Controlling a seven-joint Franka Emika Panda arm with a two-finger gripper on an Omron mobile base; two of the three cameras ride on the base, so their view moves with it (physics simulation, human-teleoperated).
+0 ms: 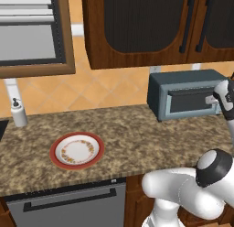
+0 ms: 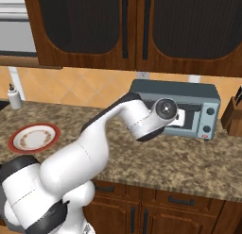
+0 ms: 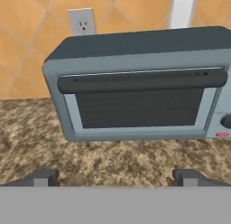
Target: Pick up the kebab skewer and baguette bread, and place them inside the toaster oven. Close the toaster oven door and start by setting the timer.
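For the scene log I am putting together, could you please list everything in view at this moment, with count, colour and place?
toaster oven: one, grey-blue, on the counter's right, against the wall.
toaster oven door: one, dark glass in a grey-blue frame, shut, with a dark bar handle along its top.
plate: one, white with a red rim, on the counter's left, nothing on it.
soap dispenser: one, white, at the counter's far left.
wall socket: one, white, behind the oven.
knife block: one, brown, right of the oven.
counter: one, speckled brown.
gripper: one, dark fingertips, open, facing the door.
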